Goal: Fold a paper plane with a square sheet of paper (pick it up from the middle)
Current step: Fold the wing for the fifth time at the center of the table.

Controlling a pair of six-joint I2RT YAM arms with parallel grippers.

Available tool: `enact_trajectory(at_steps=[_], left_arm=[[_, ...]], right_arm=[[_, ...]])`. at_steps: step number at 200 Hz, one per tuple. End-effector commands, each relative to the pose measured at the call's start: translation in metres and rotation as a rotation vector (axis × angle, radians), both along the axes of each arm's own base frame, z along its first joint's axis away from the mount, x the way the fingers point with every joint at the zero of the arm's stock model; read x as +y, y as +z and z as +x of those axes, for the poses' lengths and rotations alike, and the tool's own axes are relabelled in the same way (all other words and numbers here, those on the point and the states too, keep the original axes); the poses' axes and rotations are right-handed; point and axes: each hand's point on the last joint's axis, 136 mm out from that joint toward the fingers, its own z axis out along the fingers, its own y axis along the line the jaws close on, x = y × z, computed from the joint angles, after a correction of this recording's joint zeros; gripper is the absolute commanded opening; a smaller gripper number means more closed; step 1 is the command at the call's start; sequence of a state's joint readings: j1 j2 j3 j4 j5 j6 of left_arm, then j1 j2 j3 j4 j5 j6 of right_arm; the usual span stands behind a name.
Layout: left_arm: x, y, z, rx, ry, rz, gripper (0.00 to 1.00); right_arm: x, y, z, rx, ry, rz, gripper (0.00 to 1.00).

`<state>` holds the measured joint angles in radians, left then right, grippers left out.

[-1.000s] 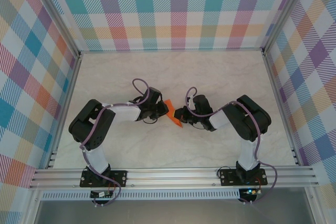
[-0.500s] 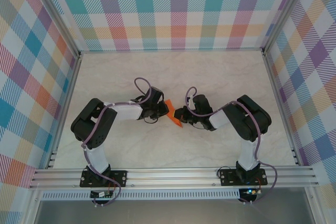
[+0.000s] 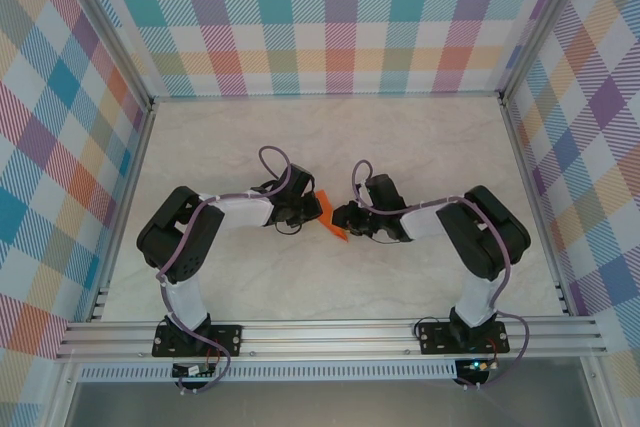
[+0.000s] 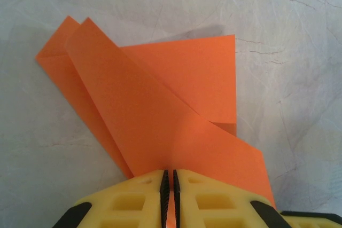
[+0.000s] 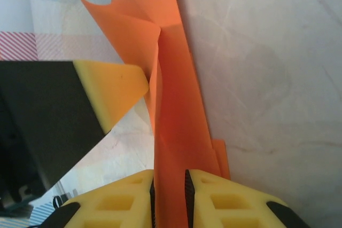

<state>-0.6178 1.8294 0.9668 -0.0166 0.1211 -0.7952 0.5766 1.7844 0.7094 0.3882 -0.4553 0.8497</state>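
Pinching the folded orange paper (image 4: 160, 100), the left gripper (image 4: 170, 179) had its jaws pressed together; the right gripper (image 5: 170, 181) had jaws slightly parted around it, hold unclear.

From above, the light is bright, even and diffuse. The pale bench (image 3: 430, 147) carries only faint, soft-edged shadows, with no glare. The straight frame posts (image 3: 105, 27) lean outward toward the picture's edges, a mild wide-angle effect.

In the left wrist view the orange paper (image 4: 160, 110) is sharp and evenly lit. It throws a soft grey shadow on the bench past its far edge. The left fingers (image 4: 133, 204) at the bottom are slightly soft.

In the right wrist view the right fingers (image 5: 235, 204) are blurred. The checked wall (image 5: 32, 25) is washed out and unfocused. The paper's nearest fold looks lighter, perhaps from light passing through it.
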Motion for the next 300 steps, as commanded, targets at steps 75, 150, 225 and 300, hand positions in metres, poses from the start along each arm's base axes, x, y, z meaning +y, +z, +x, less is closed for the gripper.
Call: enact_trajectory(at_steps=[75, 150, 225, 300], left_arm=[[0.009, -0.021, -0.012, 0.066, -0.002, 0.060, 0.15], [0.010, -0.019, -0.012, 0.065, -0.001, 0.056, 0.15], [0.008, -0.018, -0.012, 0.064, -0.004, 0.050, 0.15], [0.008, -0.018, -0.013, 0.065, -0.006, 0.048, 0.15]], right_arm=[[-0.007, 0.015, -0.016, 0.018, 0.102, -0.073, 0.22], [-0.010, -0.002, -0.019, 0.042, 0.130, -0.113, 0.15], [-0.025, 0.031, -0.013, -0.079, 0.118, -0.202, 0.30], [-0.024, 0.031, -0.015, -0.132, 0.129, -0.328, 0.32]])
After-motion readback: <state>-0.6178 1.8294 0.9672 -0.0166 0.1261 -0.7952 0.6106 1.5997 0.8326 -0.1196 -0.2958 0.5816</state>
